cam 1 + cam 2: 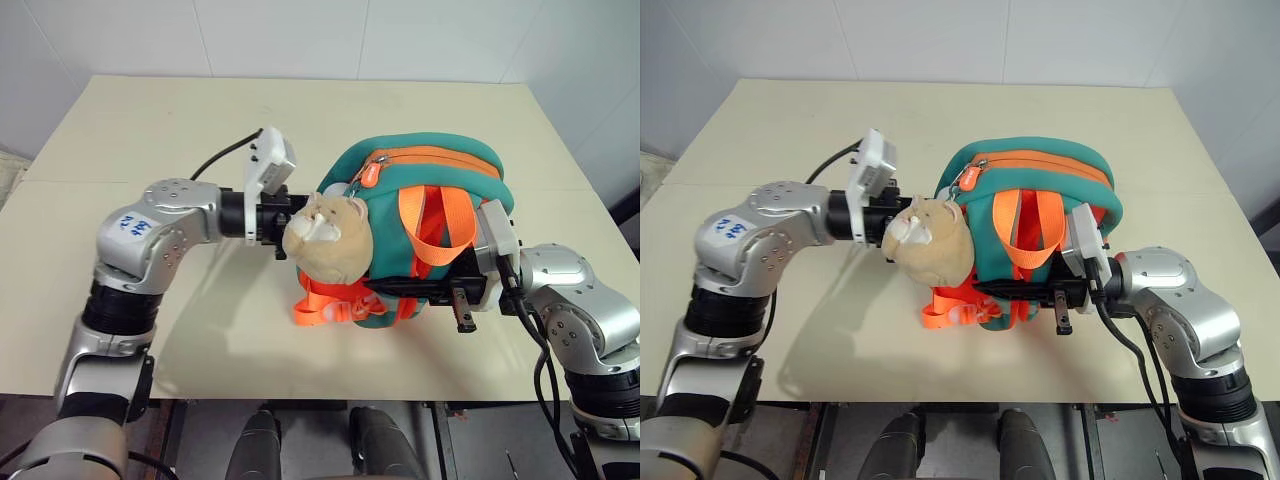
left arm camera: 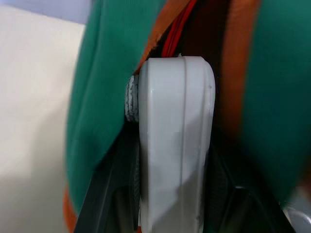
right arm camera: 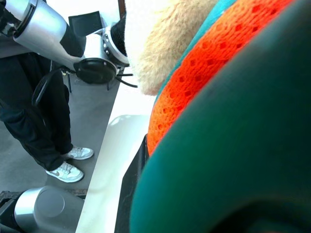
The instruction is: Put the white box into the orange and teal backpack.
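Note:
The orange and teal backpack (image 1: pixel 425 215) stands upright at the middle of the table, its tan plush (image 1: pixel 325 235) facing my left arm. My left gripper (image 1: pixel 278 224) comes in level from the left, its tips hidden behind the plush. In the left wrist view it is shut on the white box (image 2: pixel 177 145), whose rounded end sits at the backpack's teal-edged opening (image 2: pixel 184 39). My right gripper (image 1: pixel 400 290) reaches in from the right and is shut on the backpack's lower part, beside the orange straps (image 1: pixel 335 305).
The cream table (image 1: pixel 150 130) has bare room to the left and behind the backpack. Its front edge runs just below both arms. In the right wrist view a person's legs (image 3: pixel 34 126) stand on the floor beside the table.

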Tool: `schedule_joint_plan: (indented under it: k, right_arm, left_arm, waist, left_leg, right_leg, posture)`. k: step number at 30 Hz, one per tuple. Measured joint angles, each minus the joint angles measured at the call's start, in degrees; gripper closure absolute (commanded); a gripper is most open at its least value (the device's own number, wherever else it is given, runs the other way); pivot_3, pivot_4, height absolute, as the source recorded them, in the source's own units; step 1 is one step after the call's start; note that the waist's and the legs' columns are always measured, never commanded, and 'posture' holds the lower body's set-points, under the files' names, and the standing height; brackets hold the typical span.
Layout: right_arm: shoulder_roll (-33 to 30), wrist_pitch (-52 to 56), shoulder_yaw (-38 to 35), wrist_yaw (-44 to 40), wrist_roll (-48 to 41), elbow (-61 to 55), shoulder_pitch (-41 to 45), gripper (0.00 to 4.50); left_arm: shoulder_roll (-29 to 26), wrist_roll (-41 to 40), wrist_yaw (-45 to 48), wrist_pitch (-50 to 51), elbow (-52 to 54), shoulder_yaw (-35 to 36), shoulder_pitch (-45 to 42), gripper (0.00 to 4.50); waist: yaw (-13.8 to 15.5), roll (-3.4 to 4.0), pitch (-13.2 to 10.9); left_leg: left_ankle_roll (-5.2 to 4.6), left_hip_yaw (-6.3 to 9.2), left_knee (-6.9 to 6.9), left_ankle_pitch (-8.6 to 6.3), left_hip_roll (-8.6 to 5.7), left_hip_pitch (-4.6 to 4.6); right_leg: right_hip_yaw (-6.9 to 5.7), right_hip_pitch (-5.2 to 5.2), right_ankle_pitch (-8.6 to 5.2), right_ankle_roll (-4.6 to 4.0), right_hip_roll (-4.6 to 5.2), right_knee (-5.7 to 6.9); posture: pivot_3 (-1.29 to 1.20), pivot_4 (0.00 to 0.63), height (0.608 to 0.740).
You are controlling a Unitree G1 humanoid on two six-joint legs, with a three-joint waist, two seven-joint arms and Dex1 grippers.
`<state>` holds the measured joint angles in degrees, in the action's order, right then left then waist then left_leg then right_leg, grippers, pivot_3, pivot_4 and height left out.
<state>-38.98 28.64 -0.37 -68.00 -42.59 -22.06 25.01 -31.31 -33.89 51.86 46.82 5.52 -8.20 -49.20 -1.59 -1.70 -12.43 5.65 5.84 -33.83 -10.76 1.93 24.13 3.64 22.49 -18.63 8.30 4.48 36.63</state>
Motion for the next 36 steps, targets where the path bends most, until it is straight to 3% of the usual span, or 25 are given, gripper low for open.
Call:
schedule_joint_plan:
  k: [3, 9, 14, 19, 23, 29, 36]
  right_arm:
    - [0.3, -0.1, 0.1, 0.1, 0.4, 0.0, 0.4, 4.50]
    - [0.7, -0.1, 0.1, 0.4, 1.1, 0.0, 0.5, 4.50]
    - [0.9, -0.1, 0.2, 0.8, 1.7, 0.0, 0.5, 4.50]
    - [1.3, -1.2, 0.3, 0.8, 2.4, 0.2, 0.6, 4.50]
    - [1.4, -1.7, 0.5, 0.8, 3.2, 0.8, 0.5, 4.50]
    - [2.5, -3.7, 0.4, 0.9, 4.1, 2.4, 0.3, 4.50]
    - [3.5, -3.8, 0.3, 1.3, 4.0, 2.8, 0.3, 4.50]
  left_arm:
    - [1.6, 2.6, 0.2, -1.6, -2.0, -2.2, -0.7, 3.19]
    - [-1.7, 4.2, 3.3, 0.1, -1.0, -3.6, -1.9, 1.44]
    - [-5.8, 1.7, 4.5, 4.4, 3.3, 0.2, -2.8, 0.02]
    - [-11.6, 1.1, 4.2, 4.8, 8.8, 5.1, -1.8, 0.02]
    - [-18.8, -1.2, 6.8, 3.3, 12.1, 13.6, 4.6, 0.02]
    - [-20.2, -11.2, 6.1, 5.3, 15.9, 29.1, 11.7, 0.02]
    - [-17.2, -25.2, -4.0, 9.4, 26.2, 32.8, 14.7, 0.02]
  waist:
    - [0.0, 0.00, 0.0]
    - [-0.2, 0.00, 0.0]
    - [-0.1, 0.01, 0.0]
    - [-0.3, 0.01, 0.0]
    - [-0.4, 0.01, 0.0]
    - [0.0, 0.00, 0.0]
    - [-0.1, -0.01, 0.0]
  left_leg:
    - [0.00, 0.00, -0.01, 0.00, 0.00, 0.00]
    - [0.00, 0.00, 0.04, 0.00, 0.00, 0.00]
    - [0.00, 0.01, 0.05, 0.00, 0.00, 0.01]
    - [0.00, 0.00, 0.09, 0.00, 0.01, 0.00]
    - [0.00, 0.01, 0.17, 0.00, 0.01, -0.04]
    - [0.00, 0.01, 0.06, 0.00, 0.01, -0.02]
    - [0.00, 0.02, 0.01, 0.00, 0.01, -0.06]
  right_leg:
    - [0.00, 0.00, 0.01, 0.01, 0.00, 0.00]
    - [0.01, 0.02, 0.00, 0.01, -0.01, -0.01]
    - [0.02, 0.02, 0.00, 0.01, -0.01, -0.02]
    - [0.02, 0.04, 0.00, 0.01, -0.01, -0.04]
    - [0.03, 0.06, -0.02, -0.03, -0.01, 0.00]
    - [0.02, -0.02, -0.01, -0.03, 0.00, -0.04]
    - [0.05, -0.04, 0.01, 0.00, 0.00, 0.05]
  posture:
    - [0.00, 0.150, 0.740]
    - [0.00, 0.150, 0.740]
    - [0.00, 0.150, 0.740]
    - [0.00, 0.150, 0.740]
    - [0.00, 0.150, 0.740]
    - [0.00, 0.150, 0.740]
    - [0.00, 0.150, 0.740]
